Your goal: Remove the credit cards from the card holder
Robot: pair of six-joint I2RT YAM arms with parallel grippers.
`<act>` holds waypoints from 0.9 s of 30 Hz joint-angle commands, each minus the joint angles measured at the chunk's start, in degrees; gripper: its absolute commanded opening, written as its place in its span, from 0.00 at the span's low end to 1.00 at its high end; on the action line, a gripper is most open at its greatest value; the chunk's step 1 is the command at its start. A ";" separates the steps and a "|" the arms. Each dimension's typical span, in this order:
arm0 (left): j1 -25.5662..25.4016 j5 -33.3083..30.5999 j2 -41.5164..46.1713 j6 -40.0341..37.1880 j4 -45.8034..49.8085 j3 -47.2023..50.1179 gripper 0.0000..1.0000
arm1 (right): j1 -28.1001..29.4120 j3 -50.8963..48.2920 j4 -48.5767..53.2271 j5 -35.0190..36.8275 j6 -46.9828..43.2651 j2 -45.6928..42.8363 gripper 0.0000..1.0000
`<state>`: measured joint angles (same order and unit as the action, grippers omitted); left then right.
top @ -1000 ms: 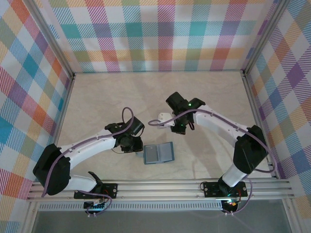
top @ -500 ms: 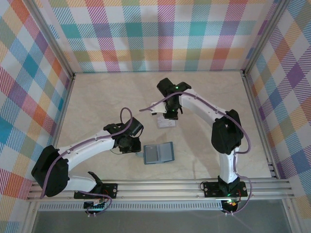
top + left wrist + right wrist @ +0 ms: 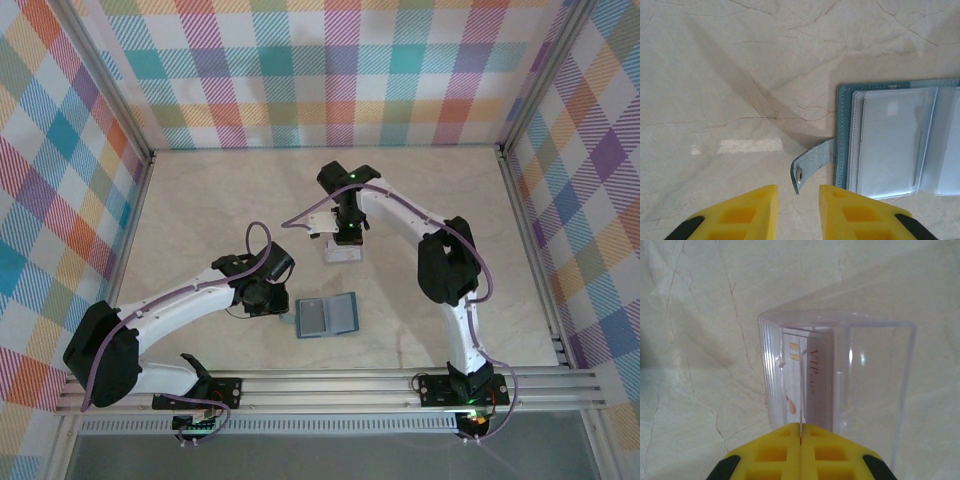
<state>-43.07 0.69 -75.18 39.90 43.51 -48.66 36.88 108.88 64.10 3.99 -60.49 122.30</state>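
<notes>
Right gripper, shut on the pale credit card, had swung farther beyond the card holder, so one card looked out; left gripper stayed part-open by its strap

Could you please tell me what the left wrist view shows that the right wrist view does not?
Left wrist: the open teal card holder, its snap strap lying just ahead of the open left end effector. Right wrist: the right end effector shut on a thin card over an open clear plastic box, a pale card marked VIP seen through it. Both: yellow fingers over the pale marbled table.
</notes>
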 commanded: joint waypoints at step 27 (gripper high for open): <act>-0.11 4.73 -0.25 1.68 -4.60 0.79 0.26 | -1.55 -10.07 -14.56 0.03 17.29 -15.04 0.35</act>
<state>-43.05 2.98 -75.16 41.12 41.21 -48.12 35.57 101.27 53.28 6.13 -51.24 111.81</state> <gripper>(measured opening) 0.262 0.351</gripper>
